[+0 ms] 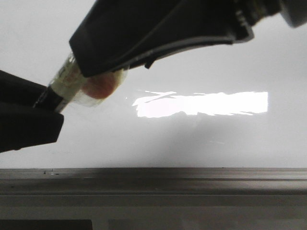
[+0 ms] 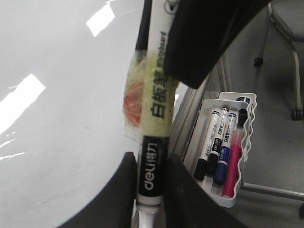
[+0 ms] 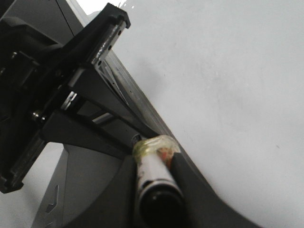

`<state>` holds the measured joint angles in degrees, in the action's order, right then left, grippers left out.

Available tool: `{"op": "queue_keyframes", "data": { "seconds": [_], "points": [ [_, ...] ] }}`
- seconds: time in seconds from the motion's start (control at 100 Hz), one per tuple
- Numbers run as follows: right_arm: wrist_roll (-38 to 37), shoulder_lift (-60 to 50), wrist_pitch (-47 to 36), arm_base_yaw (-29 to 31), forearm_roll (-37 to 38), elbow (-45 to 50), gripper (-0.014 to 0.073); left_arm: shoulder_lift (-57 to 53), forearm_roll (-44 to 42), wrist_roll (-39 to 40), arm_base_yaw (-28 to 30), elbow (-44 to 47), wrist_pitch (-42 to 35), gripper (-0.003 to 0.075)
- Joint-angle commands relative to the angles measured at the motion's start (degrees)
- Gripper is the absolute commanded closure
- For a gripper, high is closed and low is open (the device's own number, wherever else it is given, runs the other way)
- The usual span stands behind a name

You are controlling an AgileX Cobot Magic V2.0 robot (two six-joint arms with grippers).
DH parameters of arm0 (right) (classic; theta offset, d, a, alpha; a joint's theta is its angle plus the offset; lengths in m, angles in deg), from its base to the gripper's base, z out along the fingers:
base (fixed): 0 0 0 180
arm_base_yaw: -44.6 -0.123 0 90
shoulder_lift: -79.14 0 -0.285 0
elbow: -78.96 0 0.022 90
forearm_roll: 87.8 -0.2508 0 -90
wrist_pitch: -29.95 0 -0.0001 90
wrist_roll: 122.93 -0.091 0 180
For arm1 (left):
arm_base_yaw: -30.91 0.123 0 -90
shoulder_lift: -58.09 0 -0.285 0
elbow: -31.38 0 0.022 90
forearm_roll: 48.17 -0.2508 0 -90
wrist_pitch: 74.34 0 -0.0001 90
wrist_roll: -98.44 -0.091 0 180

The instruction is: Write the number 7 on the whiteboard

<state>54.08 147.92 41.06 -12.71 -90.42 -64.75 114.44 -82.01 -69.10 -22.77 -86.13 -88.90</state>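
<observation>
A whiteboard marker [image 1: 72, 86] with yellowish tape and an orange patch round its middle is held by both grippers over the whiteboard [image 1: 192, 143]. My left gripper [image 2: 152, 164] is shut on the marker's black-labelled end [image 2: 153, 166]. My right gripper [image 3: 153, 161] is shut on the marker's other part [image 3: 154, 178], next to the tape. In the front view the left gripper [image 1: 45, 103] comes from the left and the right gripper [image 1: 91, 67] from the upper right. No number 7 shows on the board. The marker's tip is hidden.
A bright rectangular glare [image 1: 201, 103] lies on the board. The board's grey metal rail [image 1: 153, 179] runs along its near edge. A white tray [image 2: 236, 190] with several markers hangs beside the board. A chair leg [image 2: 297, 85] stands beyond it.
</observation>
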Motion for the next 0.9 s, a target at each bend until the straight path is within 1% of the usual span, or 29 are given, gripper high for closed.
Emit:
{"op": "queue_keyframes", "data": {
  "seconds": [0.0, 0.11, 0.18, 0.25, 0.35, 0.42, 0.46, 0.56, 0.64, 0.78, 0.89],
  "points": [
    [0.6, -0.5, -6.7, 0.9, 1.9, -2.1, 0.0668, -0.3, 0.2, 0.9, -0.6, -1.6, -4.2, 0.0738],
    [0.6, -0.5, -6.5, 0.9, 1.9, -2.1, 0.0668, -0.3, 0.2, 0.9, -0.6, -1.6, -3.8, 0.0731],
    [0.6, -0.5, -6.4, 0.9, 1.6, -2.1, 0.0668, -0.3, 0.2, 0.9, -0.6, -1.6, -3.6, 0.0684],
    [0.6, -0.5, -6.3, 0.9, 0.9, -2.1, 0.0668, -0.5, 0.4, 0.9, -0.6, -1.6, -3.6, 0.0582],
    [0.6, -0.5, -5.9, 0.9, 0.0, -2.1, 0.0668, -0.5, 1.2, 0.9, -0.5, -1.6, -3.5, 0.0374],
    [0.6, -0.5, -5.5, 0.9, -0.1, -2.1, 0.0668, -0.5, 4.0, 0.9, 0.1, -1.7, -3.5, 0.029],
    [0.6, -0.5, -5.2, 1.1, -0.1, -2.1, 0.0668, -0.6, 5.5, 0.9, 0.6, -2.0, -3.4, 0.0285],
    [0.6, -0.5, -4.1, 1.5, -0.2, -2.1, 0.0668, -1.6, 7.3, 0.9, 1.7, -3.3, -3.2, 0.03],
    [0.6, -0.5, -1.5, 2.3, -0.5, -3.4, 0.0668, -3.3, 8.3, 0.9, 2.9, -4.0, -3.1, 0.031],
    [0.6, -0.5, 2.8, 4.3, -0.6, -7.2, 0.0668, -6.9, 11.9, 0.9, 6.5, -4.4, -3.1, 0.0325],
    [0.6, -0.5, 3.4, 6.2, -0.6, -10.1, 0.0668, -9.0, 12.1, 0.9, 10.0, -4.4, -2.9, 0.0331]
  ]
}}
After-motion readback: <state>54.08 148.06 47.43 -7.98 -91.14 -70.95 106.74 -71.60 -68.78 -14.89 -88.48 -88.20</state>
